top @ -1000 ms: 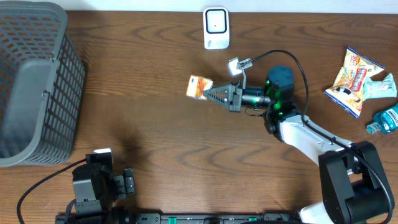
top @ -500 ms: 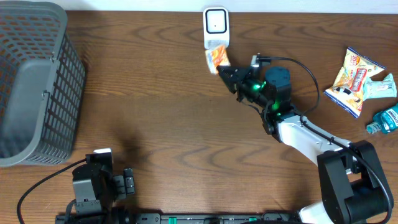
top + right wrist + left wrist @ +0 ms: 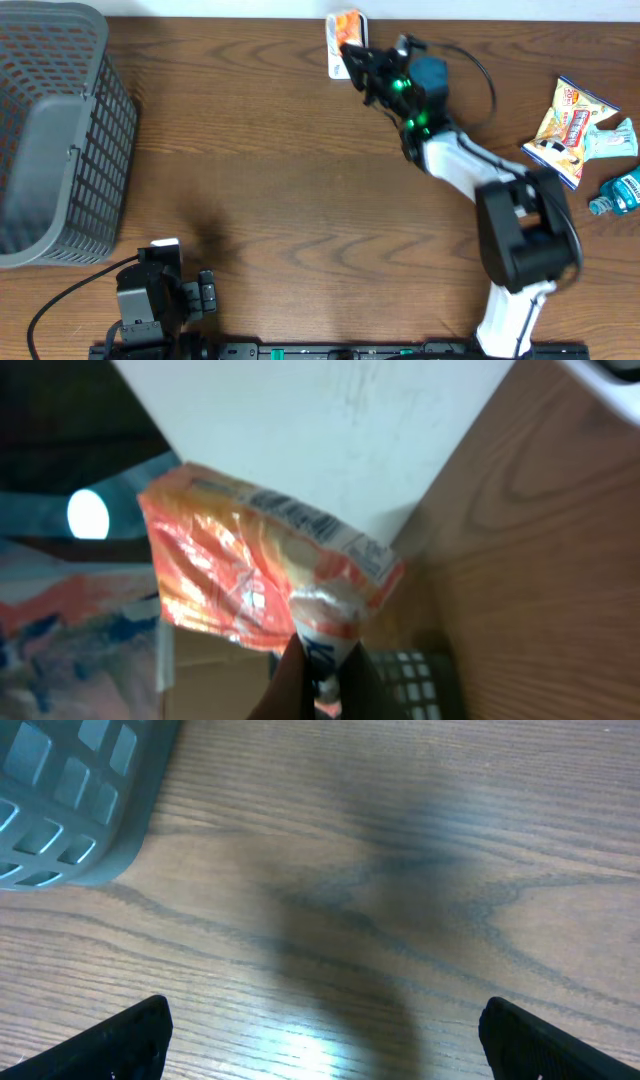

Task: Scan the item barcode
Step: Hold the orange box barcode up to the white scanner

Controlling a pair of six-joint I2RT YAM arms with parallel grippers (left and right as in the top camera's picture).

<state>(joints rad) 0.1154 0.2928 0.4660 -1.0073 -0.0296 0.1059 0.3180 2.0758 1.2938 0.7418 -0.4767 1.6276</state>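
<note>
Grips an orange snack packet [image 3: 346, 24] in the right hand [image 3: 354, 52], jaws clamped on the packet's crimped end. Holds it at the top centre of the overhead frame, directly over the upper part of the white barcode scanner [image 3: 336, 64], close to the far edge of the bench [image 3: 260, 200]. Cannot tell whether packet and scanner touch.

In the right wrist view, fills the middle left of the frame with the packet [image 3: 250, 575], pinched from below at bottom centre. Shows a strip of fine print along the packet's upper edge, too blurred to read, with a white surface behind it and wood grain down the right side.

Sits the left hand [image 3: 325, 1055] low over the bench at the bottom left of the overhead frame, well apart from the packet. Has its two dark fingers spread wide, one in each lower corner of the left wrist view, with only wood between them.

Also on the bench: a grey mesh basket [image 3: 60, 130] at the left edge, its corner in the upper left of the left wrist view. At the right edge, a yellow snack bag [image 3: 568, 125] and a blue bottle [image 3: 620, 190] just beside it.
</note>
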